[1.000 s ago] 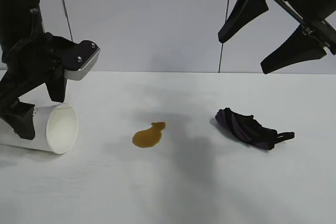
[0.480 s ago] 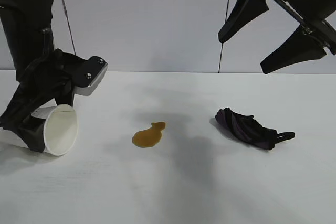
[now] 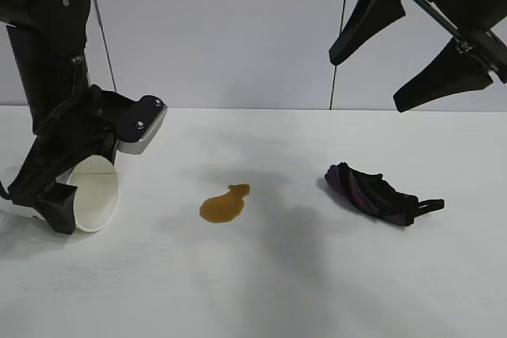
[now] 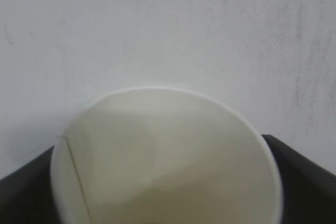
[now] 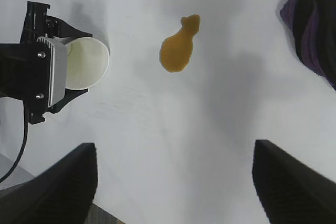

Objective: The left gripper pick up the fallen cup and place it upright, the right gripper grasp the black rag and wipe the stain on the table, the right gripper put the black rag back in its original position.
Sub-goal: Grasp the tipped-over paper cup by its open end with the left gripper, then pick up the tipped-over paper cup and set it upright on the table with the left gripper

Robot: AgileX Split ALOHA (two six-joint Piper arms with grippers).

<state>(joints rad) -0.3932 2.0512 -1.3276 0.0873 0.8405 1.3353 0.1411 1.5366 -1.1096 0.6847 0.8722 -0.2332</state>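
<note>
White paper, thin-walled and empty: that is what the cup (image 3: pixel 97 195) is, so I judge it very light and easy to crush. It lies on its side on the table (image 3: pixel 261 290), well to the left of the stain (image 3: pixel 224 205), with its open mouth turned toward that stain. The inside is plain white, with one faint seam line running down the wall, and the rim is a rolled lip. The outer skin is mostly hidden by my arm.

My left gripper (image 3: pixel 63 203) points down around the cup, which sits between its two black sides close behind the mouth. Whether I have it clamped or am only astride it, I cannot tell.

I think the best hold is across the body a little behind the rim, where the rolled lip stiffens the wall. Squeezed too hard, the mouth would go oval and could buckle. Held too gently, the smooth paper could roll or slip as I tip it onto its base. A modest, even pinch looks right to me.

My right gripper (image 3: pixel 368 83) hangs high, up and to the right of the stain, spread wide with nothing in it. The black rag (image 3: pixel 368 191) lies crumpled on the table to the right of the stain, and it looks soft and limp.
</note>
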